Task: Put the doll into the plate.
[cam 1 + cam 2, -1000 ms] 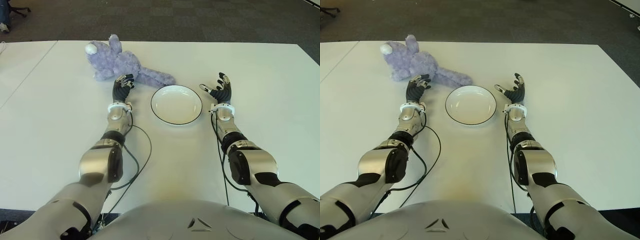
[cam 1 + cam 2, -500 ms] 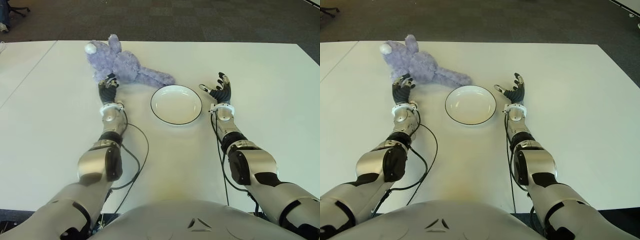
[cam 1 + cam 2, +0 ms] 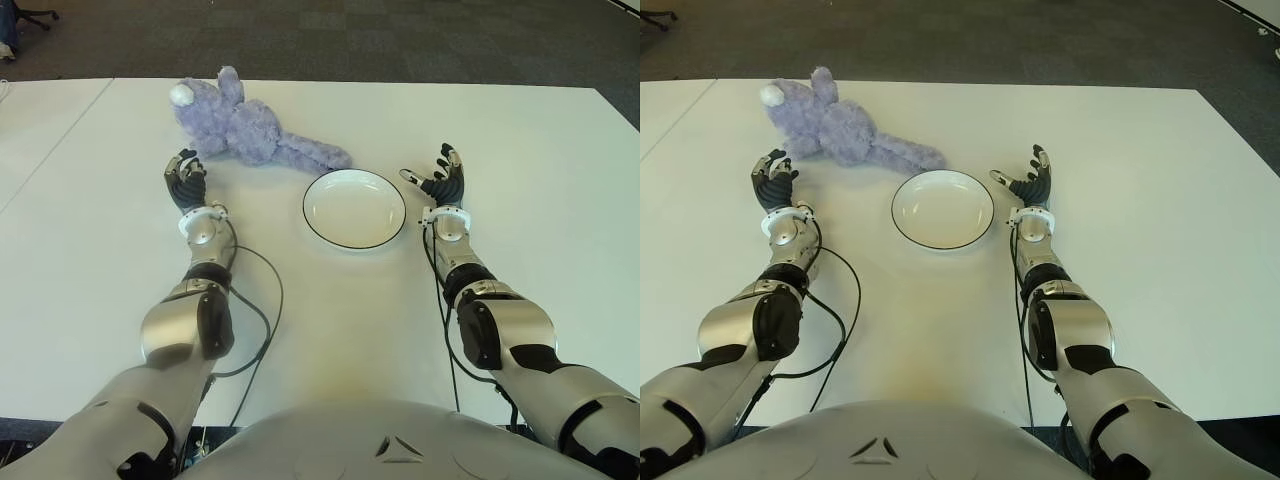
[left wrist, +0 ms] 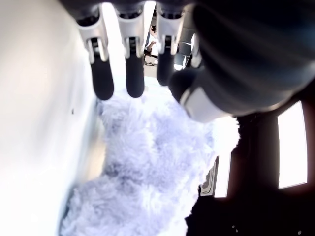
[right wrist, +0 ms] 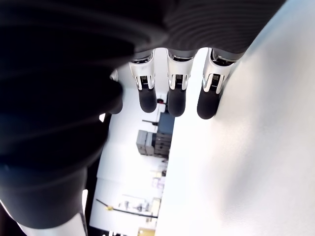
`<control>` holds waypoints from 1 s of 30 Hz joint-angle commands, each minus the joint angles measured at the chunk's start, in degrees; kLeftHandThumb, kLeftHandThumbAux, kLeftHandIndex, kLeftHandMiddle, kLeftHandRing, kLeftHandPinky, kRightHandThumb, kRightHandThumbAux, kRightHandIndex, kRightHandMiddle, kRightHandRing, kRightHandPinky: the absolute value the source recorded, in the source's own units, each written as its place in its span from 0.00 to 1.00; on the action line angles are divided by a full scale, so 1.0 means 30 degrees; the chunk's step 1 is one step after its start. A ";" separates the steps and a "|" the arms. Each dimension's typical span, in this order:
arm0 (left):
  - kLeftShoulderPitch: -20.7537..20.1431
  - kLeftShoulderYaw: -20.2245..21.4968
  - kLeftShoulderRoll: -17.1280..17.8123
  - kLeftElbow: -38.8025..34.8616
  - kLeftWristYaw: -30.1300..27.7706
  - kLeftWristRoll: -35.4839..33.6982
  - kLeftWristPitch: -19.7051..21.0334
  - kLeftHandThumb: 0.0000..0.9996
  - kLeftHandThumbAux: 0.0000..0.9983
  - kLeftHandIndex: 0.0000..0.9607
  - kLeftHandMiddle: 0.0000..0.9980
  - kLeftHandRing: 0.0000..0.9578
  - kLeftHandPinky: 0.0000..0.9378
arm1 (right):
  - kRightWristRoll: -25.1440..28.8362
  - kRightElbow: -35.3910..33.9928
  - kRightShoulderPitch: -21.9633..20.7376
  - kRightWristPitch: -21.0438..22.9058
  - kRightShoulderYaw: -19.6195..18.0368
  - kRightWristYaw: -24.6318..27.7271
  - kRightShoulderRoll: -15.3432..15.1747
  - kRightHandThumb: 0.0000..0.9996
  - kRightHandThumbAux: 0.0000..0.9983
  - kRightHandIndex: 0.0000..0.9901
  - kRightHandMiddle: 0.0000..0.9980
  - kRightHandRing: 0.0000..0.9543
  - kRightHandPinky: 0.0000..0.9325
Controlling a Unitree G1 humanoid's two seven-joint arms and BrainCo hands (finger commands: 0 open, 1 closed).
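Doll (image 3: 243,132): soft plush toy, pale lavender-blue, shaggy fur; lying on its side on the white surface (image 3: 100,260), far side of it, left of centre. Rounded head toward the far left with a white patch at the snout and an ear sticking up; one long limb stretched toward the right, its end near the far-left rim of the plate, apart from it as far as can be told.
Doll in the left wrist view (image 4: 147,172): fuzzy lavender mass just beyond the fingertips, a white patch at one end.
Plate (image 3: 312,222): round, white, shallow, thin dark rim; empty, flat on the surface between the two hands, nearer the right one.
Left hand (image 3: 186,182): raised just off to the near-left of the doll, palm toward it, not touching.
Left fingers (image 4: 103,81): dark-tipped, extended and loosely spread, holding nothing.
Right hand (image 3: 441,178): just right of the plate, apart from its rim, upright on its forearm.
Right fingers (image 5: 176,101): spread, straight, side by side, nothing between them.
Cable (image 3: 262,320): dark, looping across the surface beside the left forearm.
Floor (image 3: 400,40): dark carpet tiles beyond the far edge of the surface.
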 commanded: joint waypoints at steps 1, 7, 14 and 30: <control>-0.0258 -0.0435 0.0001 0.0523 0.0686 0.0434 -0.0053 0.53 0.74 0.05 0.16 0.24 0.31 | -0.0136 0.2143 0.3409 0.2274 0.0058 0.0377 0.1136 0.00 0.87 0.10 0.10 0.10 0.14; -0.0717 -0.1911 -0.0048 0.0302 0.2439 0.2145 -0.0716 0.55 0.71 0.03 0.14 0.24 0.30 | -0.0203 0.2145 0.3429 0.2227 0.0111 0.0278 0.1140 0.00 0.89 0.12 0.10 0.11 0.14; -0.0740 -0.3823 0.0327 0.0283 0.4635 0.4405 -0.0449 0.54 0.70 0.02 0.14 0.22 0.29 | -0.0179 0.2143 0.3412 0.2267 0.0096 0.0314 0.1147 0.01 0.89 0.13 0.10 0.10 0.15; -0.2748 -0.7779 0.2054 0.0395 0.7191 0.8380 0.1654 0.36 0.67 0.00 0.08 0.14 0.20 | -0.0250 0.2141 0.3432 0.2229 0.0196 0.0380 0.1129 0.00 0.89 0.14 0.10 0.10 0.15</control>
